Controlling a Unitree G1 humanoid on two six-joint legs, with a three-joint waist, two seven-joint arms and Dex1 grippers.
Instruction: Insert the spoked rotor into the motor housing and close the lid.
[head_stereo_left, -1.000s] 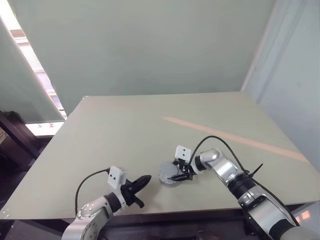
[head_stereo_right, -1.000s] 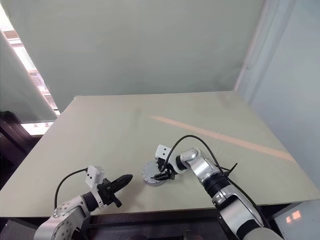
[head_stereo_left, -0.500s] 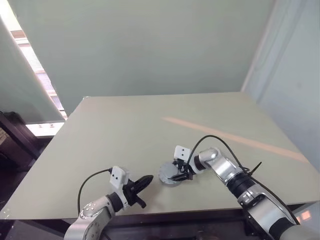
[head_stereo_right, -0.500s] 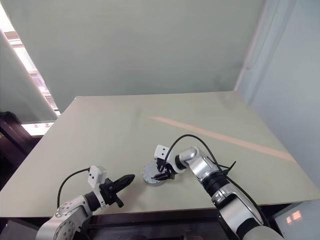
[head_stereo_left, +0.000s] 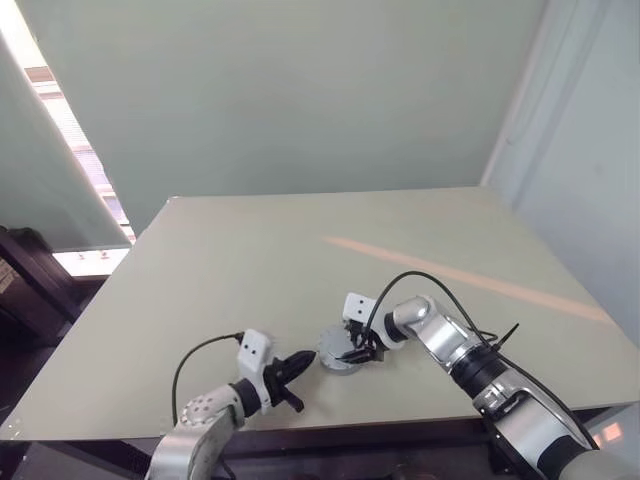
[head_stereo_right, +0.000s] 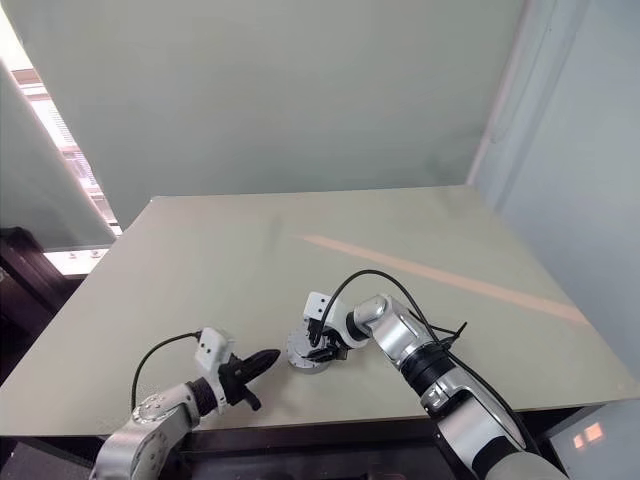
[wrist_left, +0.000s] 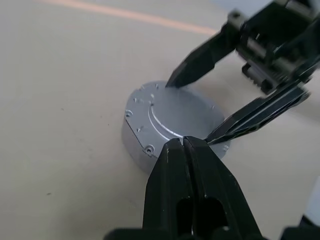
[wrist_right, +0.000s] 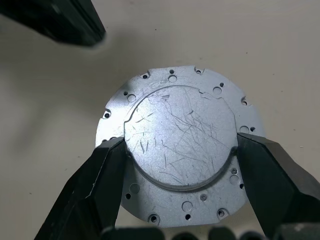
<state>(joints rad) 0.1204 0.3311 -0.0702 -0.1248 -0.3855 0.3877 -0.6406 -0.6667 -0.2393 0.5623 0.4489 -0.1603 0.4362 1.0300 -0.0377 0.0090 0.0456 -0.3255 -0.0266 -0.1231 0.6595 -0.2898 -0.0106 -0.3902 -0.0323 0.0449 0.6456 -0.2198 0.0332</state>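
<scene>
You look nearly done: the flat scratched grey metal lid (wrist_right: 179, 142) already sits on the round motor housing (wrist_left: 137, 142) mid-table, your right gripper (wrist_right: 177, 150) spread around its raised centre, your left gripper (wrist_left: 183, 145) clenched empty beside it, so only seating remains.

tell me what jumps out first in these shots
A round silver metal assembly sits near the front edge of the pale table, its scratched flat top ringed with small holes. The right pincer straddles the raised disc on that top, one finger on each side. The left pincer, shut, points at the assembly's side.
</scene>
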